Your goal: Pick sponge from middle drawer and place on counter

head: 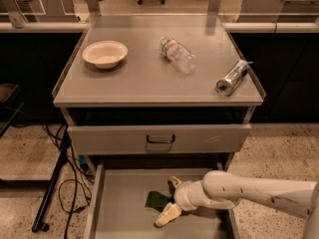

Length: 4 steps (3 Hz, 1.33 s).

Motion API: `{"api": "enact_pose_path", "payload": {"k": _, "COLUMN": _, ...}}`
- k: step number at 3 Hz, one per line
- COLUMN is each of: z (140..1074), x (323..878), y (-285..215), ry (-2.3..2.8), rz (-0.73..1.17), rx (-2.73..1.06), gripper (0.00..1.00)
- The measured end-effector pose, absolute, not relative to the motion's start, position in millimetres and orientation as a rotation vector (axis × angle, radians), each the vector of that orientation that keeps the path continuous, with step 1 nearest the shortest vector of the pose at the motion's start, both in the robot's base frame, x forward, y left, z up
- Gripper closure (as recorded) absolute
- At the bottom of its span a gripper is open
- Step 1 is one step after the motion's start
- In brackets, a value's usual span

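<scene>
Small flat sponge [156,201], dark green on its upper face, with slightly wavy outline. Lying on the floor of the open middle drawer [119,208], between the two pale fingers [168,215] of the gripper [171,199], spread wide, one behind and one in front; contact not possible to tell. Far above the fingers, on the counter [149,83]: white bowl [104,53], clear bottle [178,55] on its side, silver can [232,77] on its side.
</scene>
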<state>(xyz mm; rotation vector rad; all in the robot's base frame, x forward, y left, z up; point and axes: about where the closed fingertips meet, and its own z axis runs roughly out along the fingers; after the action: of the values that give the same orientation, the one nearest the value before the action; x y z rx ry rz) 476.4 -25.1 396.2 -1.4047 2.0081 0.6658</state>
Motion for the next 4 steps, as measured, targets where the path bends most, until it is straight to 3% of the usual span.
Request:
{"api": "enact_pose_path", "payload": {"k": 2, "z": 349.7, "x": 485.1, "y": -20.6, "ry": 2.071, "rz": 0.646, "rx": -1.343, "gripper": 0.00}}
{"api": "enact_pose_path", "payload": {"k": 3, "z": 347.7, "x": 485.2, "y": -20.5, "ry": 2.074, "rz": 0.644, "rx": -1.340, "gripper": 0.16}}
{"api": "enact_pose_path", "payload": {"k": 4, "z": 347.7, "x": 485.2, "y": -20.5, "ry": 2.074, "rz": 0.644, "rx": -1.340, "gripper": 0.39}}
